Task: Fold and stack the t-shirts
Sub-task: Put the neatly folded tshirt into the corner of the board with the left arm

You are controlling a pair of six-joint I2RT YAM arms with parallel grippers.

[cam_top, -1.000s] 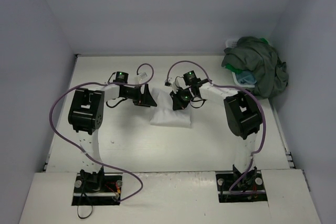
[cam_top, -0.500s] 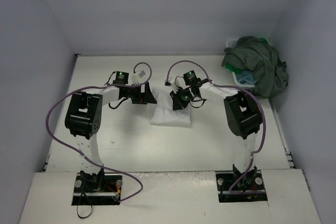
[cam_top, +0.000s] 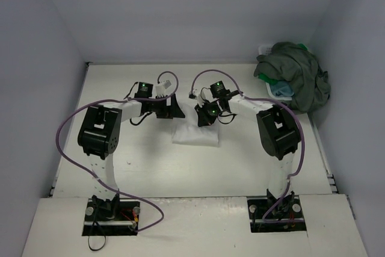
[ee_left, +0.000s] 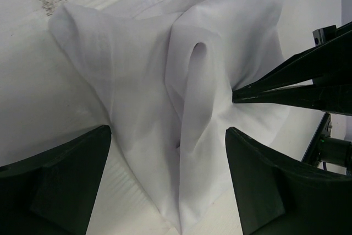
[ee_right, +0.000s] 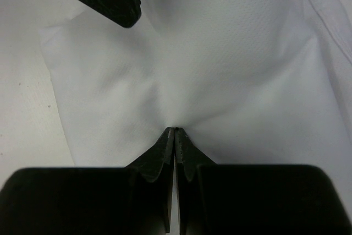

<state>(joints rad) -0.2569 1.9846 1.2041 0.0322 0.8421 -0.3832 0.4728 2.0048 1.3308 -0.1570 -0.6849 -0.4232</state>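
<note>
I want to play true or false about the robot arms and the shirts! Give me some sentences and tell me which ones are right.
1. The right end effector is pinching the white t-shirt. True.
2. A dark olive-grey shirt is heaped over the basket in the far right corner. True.
3. The white t-shirt lies inside the basket. False: it lies on the table, between the two arms.
4. The left end effector is shut tight. False: its jaws stand wide open, one on each side of the white cloth.

White t-shirt [cam_top: 195, 135] centre, heaped shirts [cam_top: 298, 82] far right
</note>
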